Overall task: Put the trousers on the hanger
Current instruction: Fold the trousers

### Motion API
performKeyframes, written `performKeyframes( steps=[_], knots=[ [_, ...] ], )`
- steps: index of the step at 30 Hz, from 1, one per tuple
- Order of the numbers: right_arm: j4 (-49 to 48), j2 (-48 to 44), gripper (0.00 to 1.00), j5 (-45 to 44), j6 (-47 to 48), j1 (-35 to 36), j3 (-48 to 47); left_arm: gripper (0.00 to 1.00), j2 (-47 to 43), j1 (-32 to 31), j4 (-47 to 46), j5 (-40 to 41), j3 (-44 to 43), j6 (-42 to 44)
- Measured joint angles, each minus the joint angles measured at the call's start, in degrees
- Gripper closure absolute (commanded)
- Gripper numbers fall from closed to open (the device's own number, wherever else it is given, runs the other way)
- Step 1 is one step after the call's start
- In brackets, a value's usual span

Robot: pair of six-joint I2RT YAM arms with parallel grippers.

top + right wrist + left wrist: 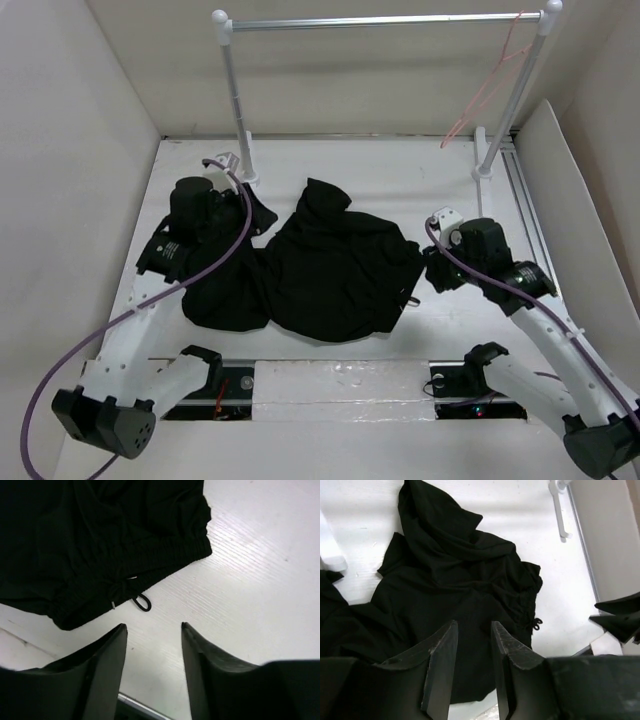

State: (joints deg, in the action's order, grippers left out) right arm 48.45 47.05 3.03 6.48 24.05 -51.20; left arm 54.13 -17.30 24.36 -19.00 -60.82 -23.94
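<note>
From above, the large black fabric trousers (330,270) are seen crumpled mid-frame on the white desk (400,170). The thin pinkish-red wire hanger (478,100) is hung from the silver rail (380,20), upper right. Left wrist: the left gripper (473,627) is narrowly parted and empty, over the trousers. Right wrist: the right gripper (154,626) is parted and empty, over bare desk below the waistband.
</note>
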Motion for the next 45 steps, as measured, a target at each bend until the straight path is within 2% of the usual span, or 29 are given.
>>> performKeyframes(
  steps=[1,3,5,6,7,10,17,18,19,21,22,26,30,31,32,33,34,35,36,38,39,40,41,42,43,44,45],
  knots=[
    [-1.2,0.5,0.28,0.8,-0.1,-0.7,1.8,0.7,1.5,-0.5,-0.8,0.2,-0.3,0.2],
    [-4.2,2.0,0.21,2.3,-0.4,-2.4,5.4,0.65,5.9,-5.3,-1.4,4.9,-2.2,1.0],
    [-8.6,5.9,0.17,4.0,-0.7,-5.0,8.8,0.56,11.8,-12.8,-2.0,11.4,-5.4,1.8],
    [-9.7,7.0,0.17,4.3,-0.8,-5.5,9.4,0.52,14.2,-15.3,-2.4,13.6,-6.3,1.9],
    [-11.5,9.1,0.17,5.0,-0.9,-6.8,10.3,0.42,16.3,-17.9,-3.3,15.5,-6.4,1.7],
    [-17.6,16.0,0.18,6.9,-1.1,-9.6,11.9,0.32,17.6,-20.4,-5.8,17.8,-2.1,0.0],
    [-31.9,28.7,0.24,9.3,-2.3,-13.2,13.8,0.29,13.0,-15.1,-6.5,21.6,10.7,-3.8],
    [-34.0,30.1,0.27,9.7,-2.5,-13.8,13.9,0.29,12.9,-15.0,-6.5,21.8,11.2,-4.0],
    [-36.2,31.5,0.44,10.0,-2.8,-14.4,13.9,0.29,12.8,-15.0,-6.5,22.0,11.4,-4.1],
    [-40.5,34.3,0.73,11.1,-3.4,-15.3,14.0,0.29,12.8,-15.0,-6.7,22.5,11.4,-4.3],
    [-42.5,35.9,1.0,11.9,-3.6,-15.9,14.0,0.29,12.8,-15.0,-6.7,22.7,11.4,-4.3],
    [-46.5,39.2,1.0,15.9,-4.0,-20.1,13.0,0.3,12.8,-15.0,-6.4,23.7,11.2,-4.6],
    [-38.9,38.9,1.0,11.1,-3.8,-28.0,6.4,0.3,12.9,-15.0,-6.1,23.8,10.7,-5.1],
    [-36.8,38.6,0.97,8.3,-3.8,-29.5,3.6,0.3,13.1,-15.0,-5.7,23.8,10.0,-5.2],
    [-35.2,37.9,0.82,5.0,-3.8,-30.5,0.9,0.3,13.7,-15.0,-5.6,23.9,8.9,-5.3],
    [-34.1,36.9,0.63,2.4,-4.1,-31.3,-1.5,0.3,14.6,-15.0,-5.5,24.0,7.8,-5.3],
    [-33.4,35.8,0.3,0.3,-4.5,-31.7,-3.2,0.28,15.8,-15.0,-5.4,24.2,6.2,-5.4],
    [-33.4,34.6,0.2,-1.4,-4.9,-32.1,-4.3,0.27,17.4,-15.0,-5.8,24.4,4.6,-5.4],
    [-33.3,33.4,0.15,-2.3,-4.7,-32.3,-4.8,0.27,19.3,-15.0,-6.1,24.7,2.9,-5.5],
    [-31.8,31.2,0.12,-3.8,-4.8,-32.0,-4.8,0.26,21.5,-14.9,-6.4,25.2,1.0,-5.5],
    [-30.9,30.4,0.14,-4.1,-4.7,-31.2,-4.6,0.26,26.1,-14.8,-8.0,25.6,-1.9,-5.5],
    [-30.1,29.3,0.29,-4.9,-4.5,-29.7,-4.0,0.27,28.8,-14.4,-7.9,25.6,-4.0,-5.5],
    [-28.9,27.9,0.39,-5.1,-3.9,-27.6,-3.2,0.26,32.1,-14.0,-8.6,25.5,-6.3,-5.5],
    [-27.8,26.2,0.54,-5.0,-3.7,-25.0,-2.3,0.26,35.5,-13.6,-9.1,25.6,-8.5,-5.5],
    [-27.3,24.2,0.85,-4.1,-3.3,-22.2,-1.2,0.27,39.2,-13.0,-9.6,25.7,-11.3,-5.5],
    [-27.0,21.8,0.93,-2.8,-2.8,-19.2,0.4,0.27,42.8,-12.2,-10.3,25.5,-13.6,-5.6],
    [-26.4,19.4,0.96,-1.4,-2.8,-16.4,2.0,0.27,46.3,-11.3,-10.7,25.2,-15.8,-5.7]
  ],
)
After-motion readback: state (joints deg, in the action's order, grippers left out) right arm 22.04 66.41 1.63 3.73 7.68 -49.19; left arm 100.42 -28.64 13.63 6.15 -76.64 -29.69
